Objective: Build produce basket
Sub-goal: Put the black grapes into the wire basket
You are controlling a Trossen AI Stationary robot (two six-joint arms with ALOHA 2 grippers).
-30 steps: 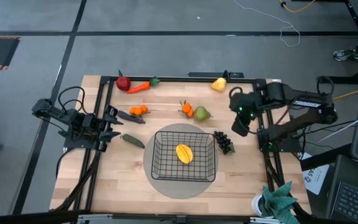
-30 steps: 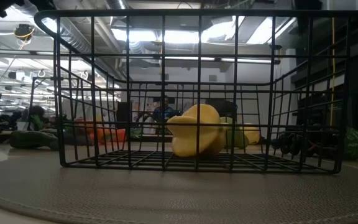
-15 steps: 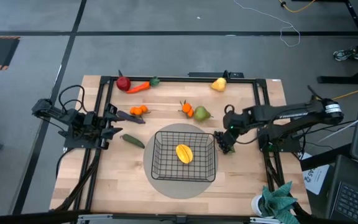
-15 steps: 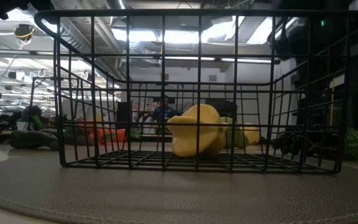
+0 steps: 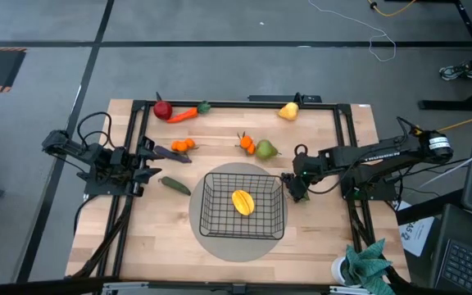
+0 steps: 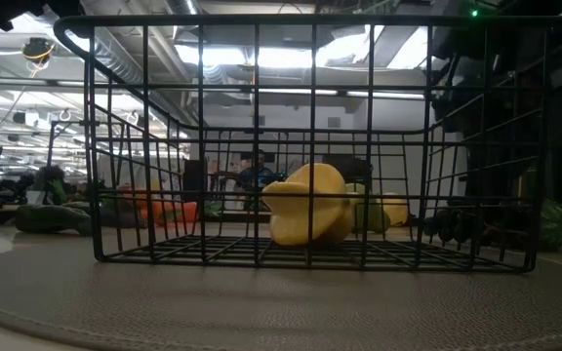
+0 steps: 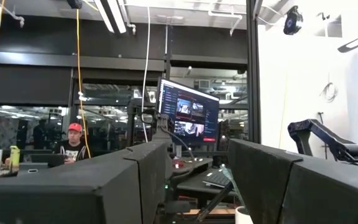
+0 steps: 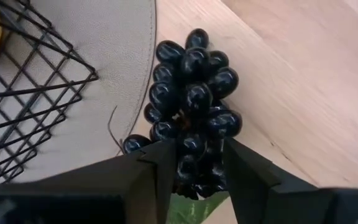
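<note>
1. Only one yellow piece (image 5: 243, 201) lies in the basket (image 5: 211, 220).
2. The right pincer (image 8: 191, 163), part open, straddles the grapes (image 8: 191, 93) beside the basket, not yet gripping.
3. Apple (image 5: 163, 110), carrot (image 5: 184, 115) and pear (image 5: 266, 149) wait on the worktop (image 5: 170, 238).
4. The left pincer (image 5: 147, 165) idles at the worktop's left edge, part open.

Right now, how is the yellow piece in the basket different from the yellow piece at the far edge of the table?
The yellow piece in the basket lies inside the black wire basket, on the round grey mat; the other yellow piece lies on bare wood at the table's far edge. The first looks orange-yellow and oval from above, the second paler and pear-shaped. Neither is held: the right tool is at the grapes.
</note>
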